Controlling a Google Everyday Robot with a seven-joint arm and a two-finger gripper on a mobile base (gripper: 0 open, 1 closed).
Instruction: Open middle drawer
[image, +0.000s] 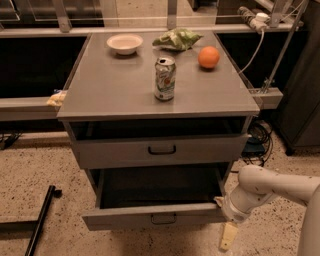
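The middle drawer (125, 218) is a grey metal drawer with a small black bar handle (163, 218). It stands pulled far out of the cabinet, and its dark inside shows. My gripper (224, 219) is at the right end of the drawer's front. Its pale fingers stand apart: one fingertip (218, 201) rests at the drawer's upper right corner and the other (229, 236) hangs below the front. My white arm (280, 185) comes in from the right. The drawer under it is hidden.
The top drawer (162, 150) is slightly out. The cabinet top (115, 85) holds a soda can (164, 78), an orange (208, 57), a white bowl (125, 43) and a green bag (178, 38). Cables (256, 140) lie at the right and a black bar (40, 220) on the floor at the left.
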